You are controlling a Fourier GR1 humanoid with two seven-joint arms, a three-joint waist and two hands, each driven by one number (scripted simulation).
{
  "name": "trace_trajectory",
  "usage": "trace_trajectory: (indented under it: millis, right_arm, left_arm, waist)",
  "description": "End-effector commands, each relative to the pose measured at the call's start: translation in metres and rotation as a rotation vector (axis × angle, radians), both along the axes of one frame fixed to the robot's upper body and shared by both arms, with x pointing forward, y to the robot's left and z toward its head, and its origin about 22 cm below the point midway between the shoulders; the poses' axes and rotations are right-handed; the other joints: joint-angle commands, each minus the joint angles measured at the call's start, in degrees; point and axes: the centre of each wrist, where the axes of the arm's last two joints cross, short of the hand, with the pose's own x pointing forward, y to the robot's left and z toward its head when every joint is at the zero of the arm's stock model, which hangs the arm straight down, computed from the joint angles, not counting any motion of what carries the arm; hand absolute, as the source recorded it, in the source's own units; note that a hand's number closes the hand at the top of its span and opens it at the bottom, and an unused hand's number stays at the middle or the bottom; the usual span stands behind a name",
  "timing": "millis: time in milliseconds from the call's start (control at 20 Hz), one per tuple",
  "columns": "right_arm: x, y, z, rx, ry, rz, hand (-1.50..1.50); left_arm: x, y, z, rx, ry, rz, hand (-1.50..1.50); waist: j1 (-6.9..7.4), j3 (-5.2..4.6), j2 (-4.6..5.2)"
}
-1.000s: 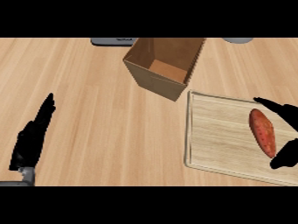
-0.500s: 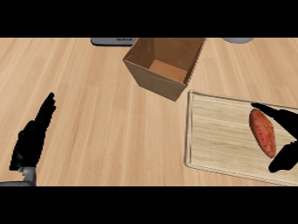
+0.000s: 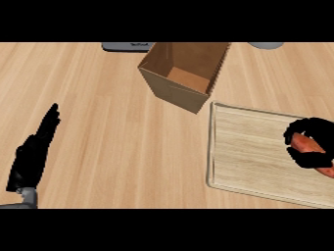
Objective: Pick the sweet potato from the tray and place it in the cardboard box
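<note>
An orange-red sweet potato (image 3: 310,148) lies on the pale wooden tray (image 3: 249,152) at the right. My right hand (image 3: 322,138) is curled round it, fingers and thumb wrapped over its upper half, and hides much of it. The open cardboard box (image 3: 184,73) stands at the top centre, up and left of the tray, with nothing visible inside. At the lower left my left hand (image 3: 32,153) rests open over the counter, fingers straight and pointing away.
A dark flat object (image 3: 128,46) sits at the counter's far edge left of the box, and a grey rounded object (image 3: 266,45) at the far edge to the right. Bare wooden counter (image 3: 111,122) spreads between the left hand and the tray.
My right hand's fingers went from lying straight beside the sweet potato to curling round it. The left hand has stayed still.
</note>
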Motion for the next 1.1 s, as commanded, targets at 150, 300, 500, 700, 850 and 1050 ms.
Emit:
trace_trajectory:
  millis: [150,300,500,700,850,1050]
  right_arm:
    - [0.049,-0.024,0.026,-0.101,-0.189,0.132,1.50]
    - [0.064,-0.032,0.042,-0.187,-0.245,0.245,1.50]
    - [0.093,-0.040,0.048,-0.170,-0.316,0.297,1.50]
    - [0.108,-0.051,0.047,-0.180,-0.415,0.323,1.50]
    - [0.125,-0.049,0.062,-0.150,-0.469,0.316,1.50]
    - [0.136,-0.048,0.087,0.050,-0.533,0.363,1.50]
  left_arm:
    - [0.004,0.002,-0.009,-0.025,-0.015,-0.048,0.00]
    - [0.013,-0.018,0.005,-0.012,-0.047,-0.093,0.00]
    - [0.012,-0.020,-0.005,0.002,-0.040,-0.070,0.00]
    - [0.016,-0.030,-0.004,-0.009,-0.033,-0.058,0.00]
    - [0.005,-0.009,-0.007,0.000,-0.016,-0.060,0.00]
    - [0.019,-0.017,-0.001,-0.011,-0.028,-0.051,0.00]
  waist:
    - [2.41,0.25,0.86]
    - [5.05,0.48,1.72]
    - [4.61,0.36,1.65]
    - [3.78,0.36,1.43]
    - [3.13,0.27,1.00]
    - [2.10,0.25,0.79]
